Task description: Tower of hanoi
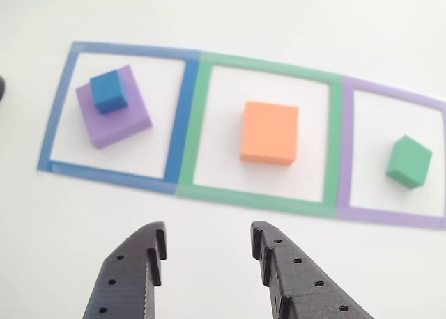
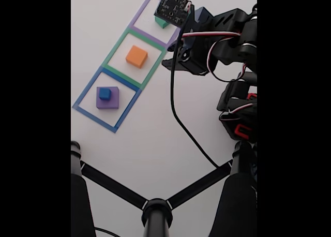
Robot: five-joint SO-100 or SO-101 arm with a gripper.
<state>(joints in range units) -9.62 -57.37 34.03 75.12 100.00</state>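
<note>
So the gripper (image 1: 208, 246) is spread wide with nothing between its black fingers, sitting above bare white counter (image 1: 209, 277) just in front of the green taped square (image 1: 190, 131) in the other view. Three taped outlines run in a row there: blue square (image 1: 182, 117) on the left, green in the middle, purple square (image 1: 346, 145) on the right.

The blocks are split up right now. The purple block (image 1: 122, 120) lies flat inside the blue outline with the small blue cube (image 1: 109, 91) sitting on top of it, a bit toward the far left corner. The orange block (image 1: 269, 132) is alone in the green outline, roughly centred. The green block (image 1: 408, 161) is by itself in the purple outline, turned at an angle.

In the fixed view the arm (image 2: 217, 45) reaches in from the right, next to the row of squares, and its camera board partly covers the green block (image 2: 161, 23). A black cable (image 2: 178, 118) trails across the counter, and a black tripod-like stand (image 2: 155, 208) fills the bottom
</note>
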